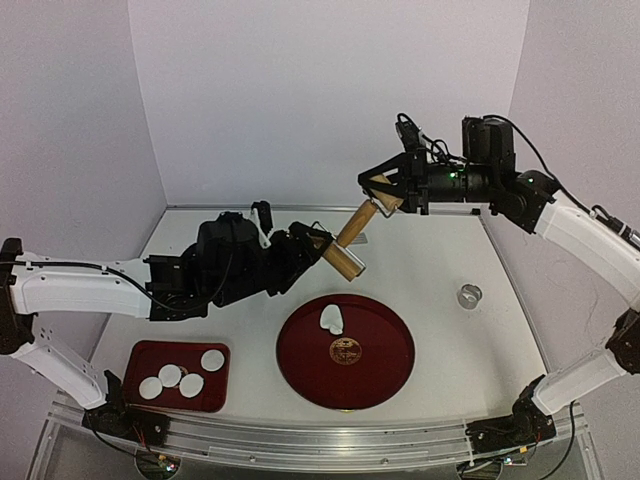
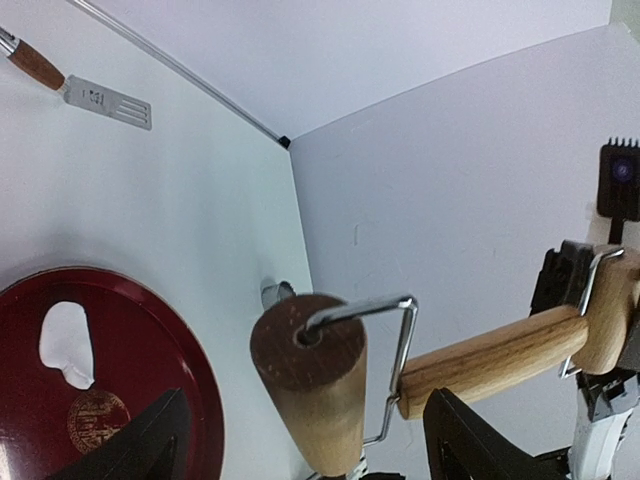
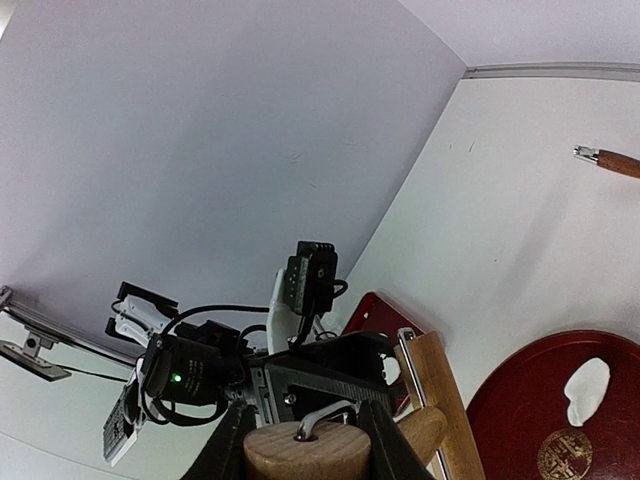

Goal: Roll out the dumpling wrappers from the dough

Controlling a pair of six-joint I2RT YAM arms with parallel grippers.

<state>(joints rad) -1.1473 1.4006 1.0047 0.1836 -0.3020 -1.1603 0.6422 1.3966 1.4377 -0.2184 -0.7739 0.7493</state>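
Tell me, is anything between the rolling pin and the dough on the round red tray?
Nothing visible is. The rolling pin hangs in the air in the right end effector; only bare round red tray surrounds the dough piece.

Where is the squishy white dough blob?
In the top view, the dough piece lies on the round red tray mid-table, just up and left of its gold emblem, with the rolling pin in the air beyond it.
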